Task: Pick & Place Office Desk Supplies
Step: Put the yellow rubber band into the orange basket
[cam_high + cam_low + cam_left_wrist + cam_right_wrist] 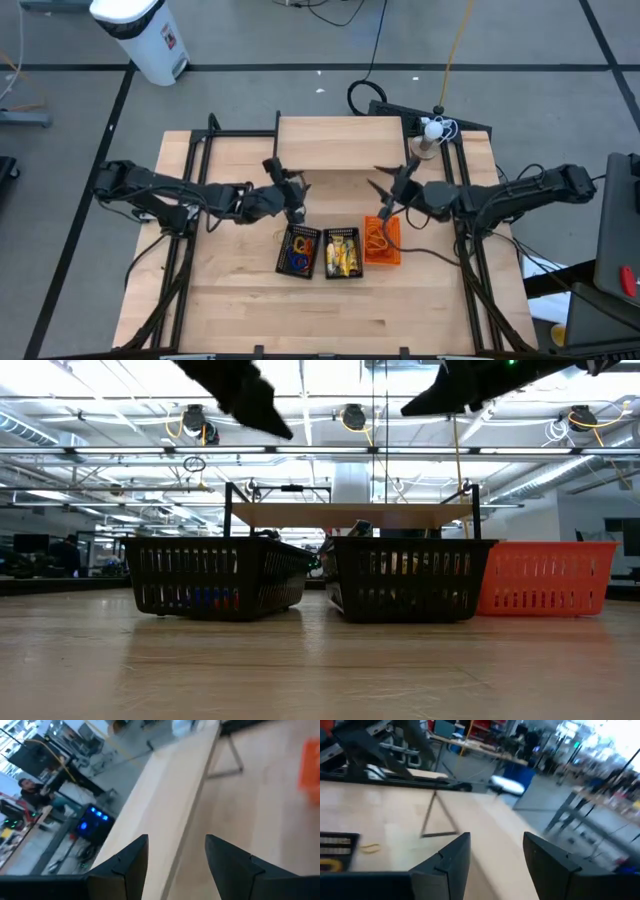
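Observation:
Three small baskets stand in a row at the table's middle. The left black basket (300, 250) holds red, orange and blue rubber bands. The middle black basket (342, 252) holds yellow-gold oblong pieces. The orange basket (382, 240) holds orange bands. My left gripper (288, 190) hangs open and empty above the table, just beyond the left basket; its fingers show apart in the left wrist view (175, 865). My right gripper (388, 190) hangs open and empty just beyond the orange basket (495, 860). A yellowish band (370, 848) lies loose on the table.
A raised wooden shelf (340, 145) on a black frame spans the far middle of the table. A white object on a stand (432, 130) sits at the far right. In the low view the baskets (405, 578) stand side by side, and both grippers are high above them.

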`<state>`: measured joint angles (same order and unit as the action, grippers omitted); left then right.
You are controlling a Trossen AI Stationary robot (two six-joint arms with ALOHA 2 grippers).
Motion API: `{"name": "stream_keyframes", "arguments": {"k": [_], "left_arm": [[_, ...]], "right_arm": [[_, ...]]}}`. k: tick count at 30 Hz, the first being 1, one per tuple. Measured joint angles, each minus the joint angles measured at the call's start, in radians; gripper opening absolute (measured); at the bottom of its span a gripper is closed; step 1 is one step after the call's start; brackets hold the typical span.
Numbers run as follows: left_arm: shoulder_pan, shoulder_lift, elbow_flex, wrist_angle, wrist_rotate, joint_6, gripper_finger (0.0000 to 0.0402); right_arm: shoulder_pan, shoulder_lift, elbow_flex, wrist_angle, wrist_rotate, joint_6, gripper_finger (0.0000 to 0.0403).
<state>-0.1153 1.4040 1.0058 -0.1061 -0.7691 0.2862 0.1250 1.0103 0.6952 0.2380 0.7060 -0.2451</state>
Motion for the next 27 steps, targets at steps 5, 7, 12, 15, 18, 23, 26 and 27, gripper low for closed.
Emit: {"name": "stream_keyframes", "arguments": {"k": [5,7,12,15,18,23,26,27], "left_arm": [[0.058,0.000,0.000,-0.276,0.106,-0.105,0.0198],[0.091,0.000,0.000,-0.436,0.228,-0.205,0.0198],[0.140,0.000,0.000,-0.704,0.487,-0.376,0.0198],[0.144,0.000,0.000,-0.737,0.623,-0.401,0.0198],[0.137,0.000,0.000,-0.718,0.721,-0.393,0.0198],[0.111,0.023,-0.005,-0.702,0.772,-0.398,0.0198],[0.094,0.065,-0.028,-0.681,0.803,-0.406,0.0198],[0.089,0.081,-0.036,-0.677,0.804,-0.410,0.0198]], "right_arm": [[-0.036,0.000,0.000,0.009,-0.004,-0.125,0.0171],[-0.049,0.000,0.000,0.004,-0.005,-0.140,0.0171],[-0.083,0.000,0.000,0.005,-0.062,-0.145,0.0171],[-0.109,0.000,0.000,0.005,-0.121,-0.127,0.0171],[-0.129,0.000,-0.027,0.055,-0.176,-0.092,0.0171],[-0.144,0.000,-0.116,0.192,-0.241,-0.053,0.0171],[-0.143,0.000,-0.172,0.282,-0.242,-0.056,0.0171],[-0.143,0.000,-0.182,0.308,-0.242,-0.059,0.0171]]}}
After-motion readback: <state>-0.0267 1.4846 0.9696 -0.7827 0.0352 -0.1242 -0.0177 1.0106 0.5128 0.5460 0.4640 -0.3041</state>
